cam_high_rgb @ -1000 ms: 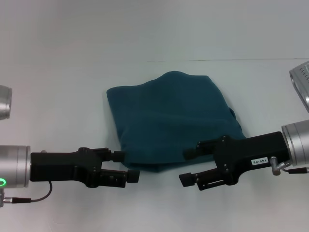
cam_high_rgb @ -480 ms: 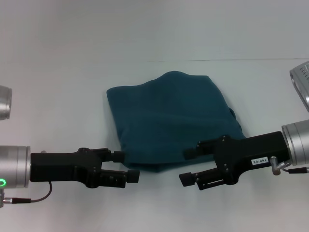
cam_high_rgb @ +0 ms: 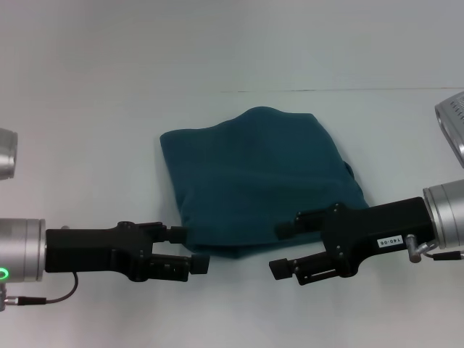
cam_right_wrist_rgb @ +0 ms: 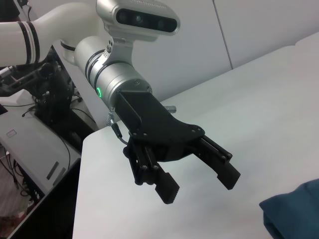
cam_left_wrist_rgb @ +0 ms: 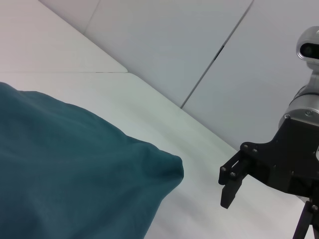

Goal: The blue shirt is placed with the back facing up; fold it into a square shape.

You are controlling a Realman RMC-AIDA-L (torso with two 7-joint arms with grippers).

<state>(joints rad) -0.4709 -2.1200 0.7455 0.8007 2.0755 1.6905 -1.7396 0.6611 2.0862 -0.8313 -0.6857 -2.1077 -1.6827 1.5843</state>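
Observation:
The blue shirt [cam_high_rgb: 257, 177] lies folded into a rough square in the middle of the white table; it also shows as a teal mass [cam_left_wrist_rgb: 70, 169] and as a corner [cam_right_wrist_rgb: 294, 211] in the wrist views. My left gripper [cam_high_rgb: 190, 249] hovers open at the shirt's near left corner, holding nothing. My right gripper [cam_high_rgb: 283, 249] is open too, over the shirt's near right edge, its upper finger above the fabric. The right wrist view shows the left gripper [cam_right_wrist_rgb: 199, 177] with its jaws spread. The left wrist view catches the right gripper [cam_left_wrist_rgb: 232, 181] off to the side.
The white table [cam_high_rgb: 87, 145] stretches around the shirt, with a seam line [cam_high_rgb: 326, 90] at the back. Behind the table's edge stand dark equipment and cables [cam_right_wrist_rgb: 35, 104].

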